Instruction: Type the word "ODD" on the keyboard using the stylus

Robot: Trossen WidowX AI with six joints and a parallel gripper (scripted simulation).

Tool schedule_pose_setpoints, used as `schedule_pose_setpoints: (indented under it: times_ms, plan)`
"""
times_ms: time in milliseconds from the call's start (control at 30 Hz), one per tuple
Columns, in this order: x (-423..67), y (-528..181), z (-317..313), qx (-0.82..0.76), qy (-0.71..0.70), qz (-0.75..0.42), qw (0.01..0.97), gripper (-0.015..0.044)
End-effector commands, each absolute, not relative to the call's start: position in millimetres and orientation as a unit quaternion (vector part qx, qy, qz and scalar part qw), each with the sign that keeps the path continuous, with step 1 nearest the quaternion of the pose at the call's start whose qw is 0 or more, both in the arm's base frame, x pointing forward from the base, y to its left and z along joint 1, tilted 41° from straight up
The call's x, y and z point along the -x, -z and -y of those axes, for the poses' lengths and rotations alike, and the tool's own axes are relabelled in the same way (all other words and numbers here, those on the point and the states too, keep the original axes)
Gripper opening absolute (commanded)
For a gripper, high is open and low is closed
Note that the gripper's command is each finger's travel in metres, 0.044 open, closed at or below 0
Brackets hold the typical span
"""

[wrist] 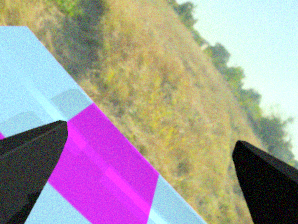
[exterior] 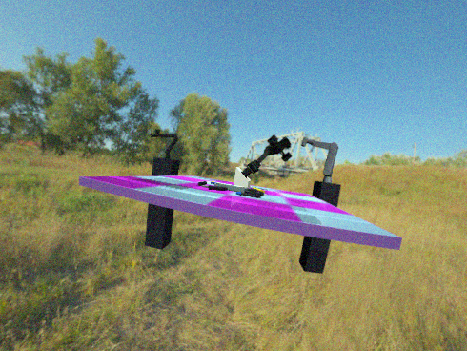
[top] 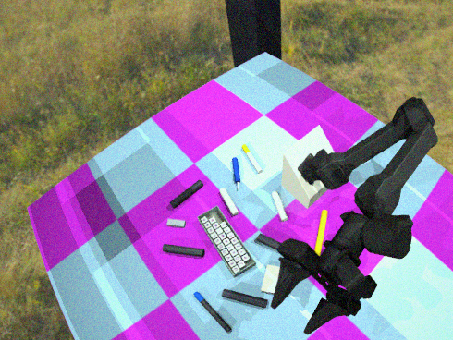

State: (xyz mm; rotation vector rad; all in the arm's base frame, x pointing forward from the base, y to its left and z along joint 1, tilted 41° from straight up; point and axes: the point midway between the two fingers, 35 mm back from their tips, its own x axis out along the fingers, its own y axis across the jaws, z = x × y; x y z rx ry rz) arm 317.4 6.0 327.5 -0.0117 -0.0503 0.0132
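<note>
Hovering wide open, the tool [top: 298, 307] holds nothing.

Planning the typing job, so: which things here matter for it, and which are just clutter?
For the job: keyboard; end effector, open; a stylus, though which of the pen-like sticks is unclear.
Lying about: white wedge; dark bars; small grey block.

Magenta-and-pale-blue checked worktop [top: 208, 115] beside dark posts [exterior: 159, 215] in dry grass. Cream wedge block [top: 300, 177] sitting near far side. Blue screwdriver [top: 236, 171] lying beside yellow-capped white marker [top: 251, 158]. Blue-tipped dark pen [top: 213, 311] lying near front edge.
</note>
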Motion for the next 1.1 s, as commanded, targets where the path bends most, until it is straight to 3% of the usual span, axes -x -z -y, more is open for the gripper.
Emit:
schedule_pose_setpoints:
  times_ms: [0,267,533,833,1067]
  plan:
    - [-319,-325,-6,0.007,-0.007,0.02,1.0,0.0414]
    - [-363,-213,7,-0.01,-0.049,-0.22,0.974,0.0204]
    - [-354,-91,16,-0.134,-0.095,-0.466,0.87,0.0]
    - [-314,-9,4,-0.329,-0.146,-0.637,0.682,0.0]
    - [-311,-5,3,-0.344,-0.148,-0.644,0.667,0.0]
